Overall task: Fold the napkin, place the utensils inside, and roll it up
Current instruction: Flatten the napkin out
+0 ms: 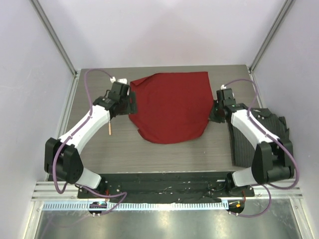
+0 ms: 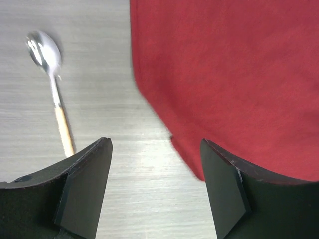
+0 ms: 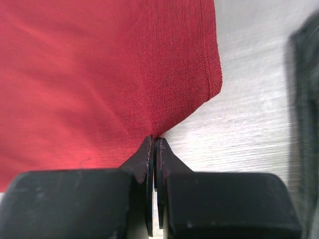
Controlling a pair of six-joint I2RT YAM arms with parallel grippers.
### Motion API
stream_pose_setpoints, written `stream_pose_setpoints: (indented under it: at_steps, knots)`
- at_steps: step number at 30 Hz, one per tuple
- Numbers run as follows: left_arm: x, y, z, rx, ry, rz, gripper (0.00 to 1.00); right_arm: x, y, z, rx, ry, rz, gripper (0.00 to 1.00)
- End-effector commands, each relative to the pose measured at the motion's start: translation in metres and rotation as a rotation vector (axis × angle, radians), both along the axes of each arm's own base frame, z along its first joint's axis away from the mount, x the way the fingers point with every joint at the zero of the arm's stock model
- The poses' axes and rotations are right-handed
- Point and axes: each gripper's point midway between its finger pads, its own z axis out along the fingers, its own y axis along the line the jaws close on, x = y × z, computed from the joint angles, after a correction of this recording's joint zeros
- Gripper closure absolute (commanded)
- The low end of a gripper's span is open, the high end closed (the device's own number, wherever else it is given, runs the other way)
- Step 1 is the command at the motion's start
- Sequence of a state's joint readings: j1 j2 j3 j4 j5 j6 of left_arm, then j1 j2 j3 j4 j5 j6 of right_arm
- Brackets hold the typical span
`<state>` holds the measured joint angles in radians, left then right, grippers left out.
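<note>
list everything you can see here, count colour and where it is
napkin: one, deep red, spread out in the middle of the table
spoon: one, shiny metal bowl with a tan wooden handle, left of the napkin, apart from it
shirt: one, dark pinstriped, right side of the table under the right arm
table: one, grey wood grain
left gripper: one, black, open, at the napkin's left edge, holding nothing
right gripper: one, black, shut, tips pinching the napkin's right edge
</note>
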<state>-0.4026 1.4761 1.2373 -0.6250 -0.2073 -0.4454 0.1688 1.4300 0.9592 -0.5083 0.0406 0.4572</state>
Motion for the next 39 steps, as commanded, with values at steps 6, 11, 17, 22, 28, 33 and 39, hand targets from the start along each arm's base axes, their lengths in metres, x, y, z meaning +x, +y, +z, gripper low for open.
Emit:
stream_pose_setpoints:
  at_steps: [6,11,17,22,28,33,39]
  knots:
    - [-0.048,-0.010,-0.060,-0.170,0.080,0.009,0.26,0.016,-0.010,0.078,-0.055,-0.152,0.004,0.66]
    - [-0.061,-0.010,-0.089,-0.178,0.124,0.013,0.30,0.001,-0.014,0.071,-0.062,-0.146,0.001,0.52]
    - [-0.050,-0.009,-0.101,-0.123,0.121,0.006,0.37,-0.018,-0.018,0.050,-0.073,-0.105,-0.004,0.50]
    - [-0.044,-0.021,-0.118,-0.112,0.160,-0.020,0.46,-0.021,-0.015,0.042,-0.056,-0.094,0.004,0.50]
    - [-0.038,-0.045,-0.127,-0.130,0.177,-0.061,0.46,-0.020,-0.012,0.038,-0.042,-0.092,0.009,0.49]
    - [-0.036,-0.050,-0.132,-0.122,0.183,-0.058,0.44,-0.020,-0.011,0.038,-0.037,-0.098,0.018,0.49]
    - [-0.038,-0.057,-0.133,-0.132,0.181,-0.068,0.44,-0.021,-0.011,0.033,-0.039,-0.087,0.022,0.49]
